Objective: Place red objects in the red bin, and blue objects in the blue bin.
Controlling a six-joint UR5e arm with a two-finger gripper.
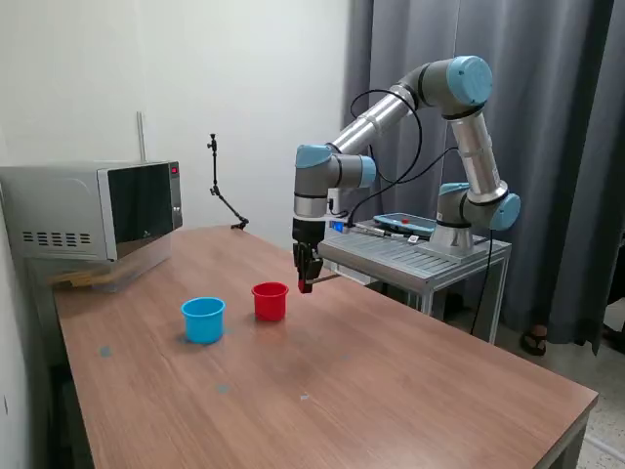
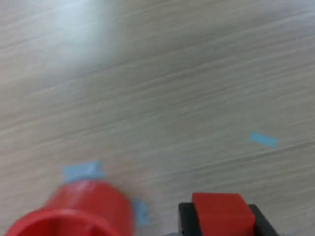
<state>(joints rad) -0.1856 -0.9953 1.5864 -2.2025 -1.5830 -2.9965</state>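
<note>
- While the claw (image 1: 307,283) hangs just above the desk (image 1: 391,381), its fingers are clamped on a red cube (image 2: 219,212).
- That cube sits just beside the red cup (image 1: 270,301), toward the exterior view's right.
- Nearby, on the exterior view's left, stands the light-blue cup (image 1: 203,319).

I see my gripper (image 1: 306,277) hanging above the table (image 1: 391,391), clamped on a red cube (image 2: 219,212), just to the exterior view's right of the red cup (image 1: 270,301). That cup is my nearest obstacle; the blue cup (image 1: 203,319) stands just beyond it, a narrow gap between them. The microwave (image 1: 93,210) blocks the far corner on the exterior view's left, well apart from the cups. The near half of the tabletop gives me open room. In the wrist view, wood beyond the red cup carries only flat tape scraps (image 2: 82,171).
</note>
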